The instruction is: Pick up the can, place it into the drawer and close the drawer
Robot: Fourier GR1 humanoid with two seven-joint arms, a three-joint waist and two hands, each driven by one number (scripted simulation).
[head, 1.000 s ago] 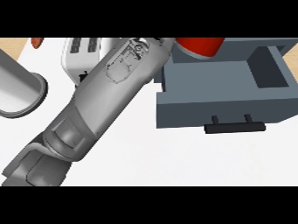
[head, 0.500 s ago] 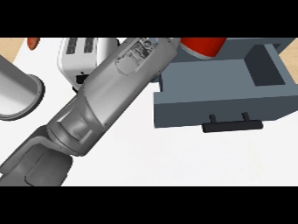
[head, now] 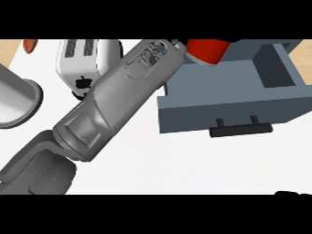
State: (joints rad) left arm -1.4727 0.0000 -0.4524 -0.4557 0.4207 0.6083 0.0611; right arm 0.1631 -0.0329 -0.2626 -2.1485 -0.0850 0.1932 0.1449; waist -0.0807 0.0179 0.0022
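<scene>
Left arm stretched diagonally across the counter to the red can at the open drawer's far left corner.

Near edge: black fingertips of the right hand (head: 294, 194) just poke in at lower right, curl can't be told. Left forearm (head: 114, 98) runs from lower left up to the right, over the white counter (head: 185, 169). Grey drawer (head: 243, 112) is pulled open, black handle (head: 241, 129) facing the near side. Second grey cylinder (head: 6, 98) lies at left. Toaster (head: 84, 59) sits behind the forearm. Far end: can (head: 207, 49) at the forearm's tip, above the drawer's back-left edge; left hand itself is hidden, grasp can't be told.
</scene>
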